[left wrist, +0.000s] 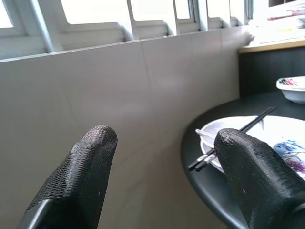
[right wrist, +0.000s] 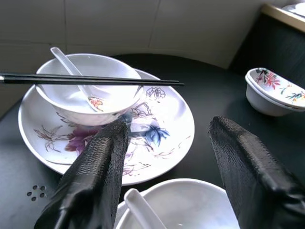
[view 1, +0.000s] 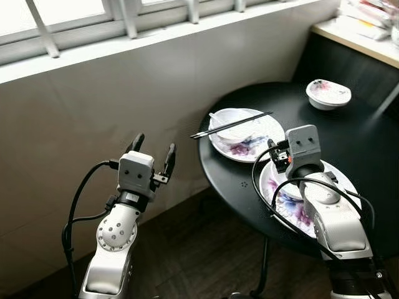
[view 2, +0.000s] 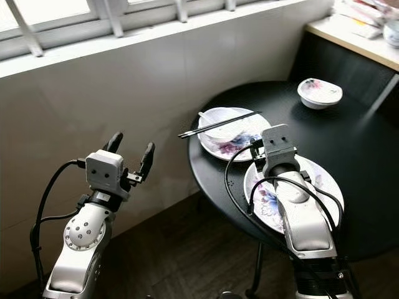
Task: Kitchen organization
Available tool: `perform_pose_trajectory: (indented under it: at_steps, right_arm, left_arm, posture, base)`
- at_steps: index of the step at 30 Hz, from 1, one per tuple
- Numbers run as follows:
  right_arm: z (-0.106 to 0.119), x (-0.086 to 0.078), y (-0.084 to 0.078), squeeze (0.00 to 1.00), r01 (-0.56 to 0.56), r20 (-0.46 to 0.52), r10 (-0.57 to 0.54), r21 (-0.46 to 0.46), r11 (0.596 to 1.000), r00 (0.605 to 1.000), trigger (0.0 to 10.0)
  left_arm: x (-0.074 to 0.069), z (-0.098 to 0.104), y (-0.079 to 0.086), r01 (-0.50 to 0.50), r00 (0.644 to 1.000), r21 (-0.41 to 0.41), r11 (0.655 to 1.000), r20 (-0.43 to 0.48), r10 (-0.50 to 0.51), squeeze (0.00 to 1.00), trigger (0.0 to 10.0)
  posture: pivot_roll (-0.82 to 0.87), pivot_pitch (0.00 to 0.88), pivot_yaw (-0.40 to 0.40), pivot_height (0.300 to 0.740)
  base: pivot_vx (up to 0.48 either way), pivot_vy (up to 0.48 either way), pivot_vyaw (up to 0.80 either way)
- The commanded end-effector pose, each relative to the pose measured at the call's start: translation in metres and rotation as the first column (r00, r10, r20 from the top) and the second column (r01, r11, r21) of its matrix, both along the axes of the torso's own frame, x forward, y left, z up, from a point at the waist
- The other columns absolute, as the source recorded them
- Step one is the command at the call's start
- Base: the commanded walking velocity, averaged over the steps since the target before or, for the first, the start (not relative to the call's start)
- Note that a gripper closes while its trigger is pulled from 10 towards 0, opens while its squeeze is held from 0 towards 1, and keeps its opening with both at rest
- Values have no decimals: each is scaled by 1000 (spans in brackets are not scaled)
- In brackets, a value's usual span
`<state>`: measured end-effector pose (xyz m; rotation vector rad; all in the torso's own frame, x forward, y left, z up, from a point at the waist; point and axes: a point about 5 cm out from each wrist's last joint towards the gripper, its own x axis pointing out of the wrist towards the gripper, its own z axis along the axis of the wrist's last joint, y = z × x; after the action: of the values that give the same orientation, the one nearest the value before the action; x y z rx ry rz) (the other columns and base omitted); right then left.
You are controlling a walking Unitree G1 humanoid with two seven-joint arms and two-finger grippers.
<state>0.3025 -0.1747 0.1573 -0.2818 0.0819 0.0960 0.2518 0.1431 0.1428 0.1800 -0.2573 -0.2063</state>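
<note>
Bowl [right wrist: 90, 88] just beyond right fingers [right wrist: 95, 171]

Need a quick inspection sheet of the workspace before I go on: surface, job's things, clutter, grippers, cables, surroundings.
Surface: round black table, dark and glossy.
Job's things: far plate carries a bowl with a spoon inside and chopsticks laid across its rim; near plate under the right arm carries a second bowl with a spoon; small dish stands apart at the table's far side.
Clutter: nothing seen on the table.
Grippers: left gripper open, raised off the table beside the wall; right gripper open above the near plate, holding nothing.
Cables: black cables loop along both arms.
Surroundings: tiled wall, window, counter.
</note>
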Motion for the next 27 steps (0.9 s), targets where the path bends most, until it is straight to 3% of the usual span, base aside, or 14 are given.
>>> perform_pose_trajectory:
  at_steps: [1,6,10,12,15,21,23,26,27]
  right_arm:
    - [7,2,4,0,-56,28,56,-5,998,998,10000]
    - [16,4,5,0,-112,64,115,-57,992,991,10000]
    - [14,3,-1,0,-158,9,158,-17,987,987,10000]
    - [13,-3,-14,0,-206,-43,205,-19,978,978,10000]
    - [16,-13,-28,0,-317,-125,309,-44,948,943,10000]
    - [25,-17,-31,0,-378,-155,371,-20,926,916,10000]
    - [25,-22,-30,0,-441,-214,426,-30,897,879,10000]
    - [24,-23,-31,0,-456,-236,438,-28,889,867,10000]
    - [22,-27,-33,0,-488,-273,463,-29,872,843,10000]
  left_arm:
    - [0,-2,1,-10,1000,2,1000,0,10,0,10000]
    - [0,-3,1,-13,1000,4,1000,-3,13,0,10000]
    - [0,-4,0,-14,1000,7,1000,-4,14,0,10000]
    - [0,-4,1,-20,1000,6,1000,-4,20,0,10000]
    - [0,-5,2,-23,1000,4,1000,-6,23,0,10000]
    - [0,-6,1,-21,1000,5,1000,-9,21,0,10000]
    - [1,-6,1,-21,1000,3,1000,-10,21,0,10000]
    - [1,-6,1,-21,1000,2,1000,-10,21,0,10000]
    - [1,-6,1,-23,1000,1,1000,-10,23,0,10000]
  posture:
    - [-21,16,-12,740]
    - [-26,11,-11,740]
    - [-23,6,-13,740]
    - [-32,5,-16,740]
    - [-42,10,-14,740]
    - [-49,13,-10,740]
    - [-51,16,-10,740]
    - [-52,19,-12,740]
    - [-53,20,-13,740]
  base:
    - [0,0,-800]
    - [0,0,-320]
    - [0,0,0]
    - [0,0,0]
    - [0,0,-194]
    - [0,0,-764]
    - [0,0,-800]
    - [0,0,-800]
    - [0,0,-800]
